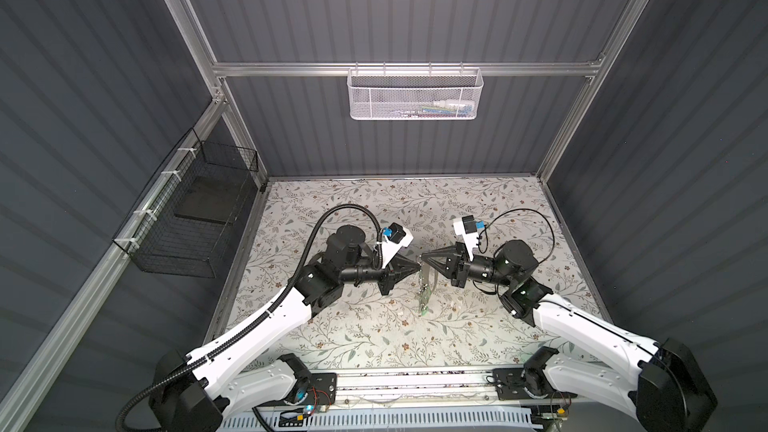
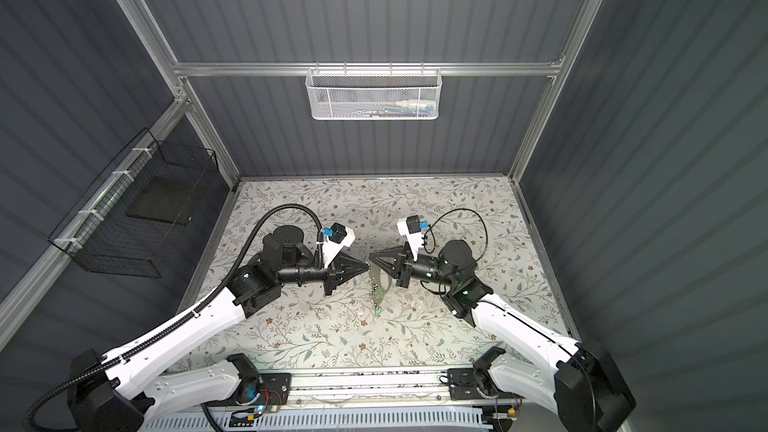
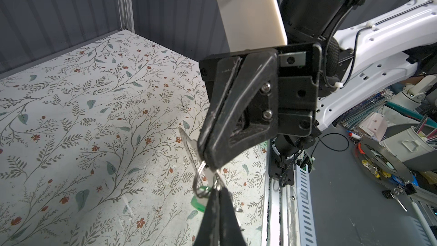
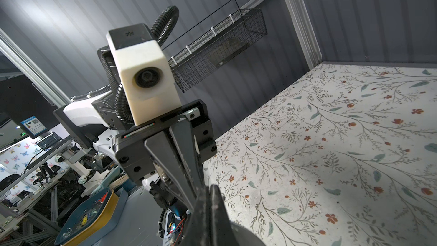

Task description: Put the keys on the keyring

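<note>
In both top views the left gripper (image 1: pixel 417 267) and the right gripper (image 1: pixel 424 260) are seen tip to tip above the middle of the floral table (image 1: pixel 365 334), each with its fingers drawn together. The keyring (image 2: pixel 375 274) is held at its upper end by the right gripper and hangs below it, with the green keys (image 1: pixel 424 310) dangling at its lower end, clear of the table. In the left wrist view the right gripper's fingers are seen clamped on the grey keyring (image 3: pixel 188 141), while the left gripper's own fingers (image 3: pixel 212 209) are pinched on a silver split ring (image 3: pixel 199 182) with a green key just behind. In the right wrist view both pairs of fingers are shown pressed together; the keyring cannot be made out there
</note>
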You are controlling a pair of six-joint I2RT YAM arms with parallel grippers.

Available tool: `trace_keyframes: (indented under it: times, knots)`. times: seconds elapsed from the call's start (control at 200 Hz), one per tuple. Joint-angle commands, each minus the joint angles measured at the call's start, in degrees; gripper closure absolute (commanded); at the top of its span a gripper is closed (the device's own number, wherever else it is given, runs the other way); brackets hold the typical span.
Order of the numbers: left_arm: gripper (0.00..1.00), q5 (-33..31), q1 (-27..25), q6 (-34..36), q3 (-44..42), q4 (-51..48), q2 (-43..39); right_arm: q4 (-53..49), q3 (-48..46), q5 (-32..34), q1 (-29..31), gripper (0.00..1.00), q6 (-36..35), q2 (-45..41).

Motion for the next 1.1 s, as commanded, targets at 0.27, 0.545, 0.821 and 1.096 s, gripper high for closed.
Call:
trace_keyframes:
  times: [0.27,0.545,0.821,1.096]
  knots:
    - [0.68,-10.41,-0.95,-9.66,-4.85,7.00,-9.77,4.88,-1.35,1.73,-0.62,1.00,0.70,-1.46]
    - [0.70,-8.02,-0.86,-12.74,-3.91,9.98,-5.26,6.12,-0.93,-0.92,-0.61,1.00,1.78,-1.11]
    - [0.74,-7.68,-0.66,-12.84,-4.45,11.95,-4.09,6.12,-0.90,-1.84,-0.54,1.00,1.93,-1.38]
    - [0.83,-5.47,-0.60,-12.09,-4.86,12.75,-3.44,7.57,-0.64,-3.05,-0.59,1.00,2.83,-0.67]
